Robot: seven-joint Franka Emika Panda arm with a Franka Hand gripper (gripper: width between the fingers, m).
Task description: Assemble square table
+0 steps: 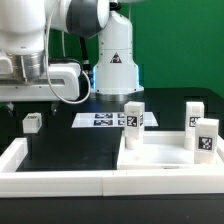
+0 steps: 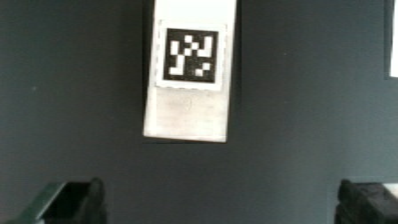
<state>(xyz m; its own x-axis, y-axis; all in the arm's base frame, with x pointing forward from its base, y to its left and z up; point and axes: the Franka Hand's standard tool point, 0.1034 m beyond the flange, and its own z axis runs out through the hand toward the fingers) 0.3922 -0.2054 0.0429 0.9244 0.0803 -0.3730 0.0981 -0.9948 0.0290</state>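
The square table's white slab (image 1: 165, 152) lies at the exterior view's right. Three white tagged legs stand upright on it: one at its back-left corner (image 1: 134, 119), one at the back right (image 1: 193, 114) and one at the front right (image 1: 206, 140). A further leg (image 1: 32, 122) lies loose on the black table at the exterior view's left. In the wrist view this leg (image 2: 191, 85) lies lengthwise, tag end away from the fingers. My gripper (image 2: 221, 202) hangs above it, open, with nothing between its fingers (image 2: 71, 200). In the exterior view the gripper (image 1: 32, 98) hovers just over the loose leg.
The marker board (image 1: 103, 120) lies flat at the table's middle, behind the slab. The white U-shaped border wall (image 1: 60, 172) runs along the front and sides. The arm's base (image 1: 116, 55) stands at the back centre.
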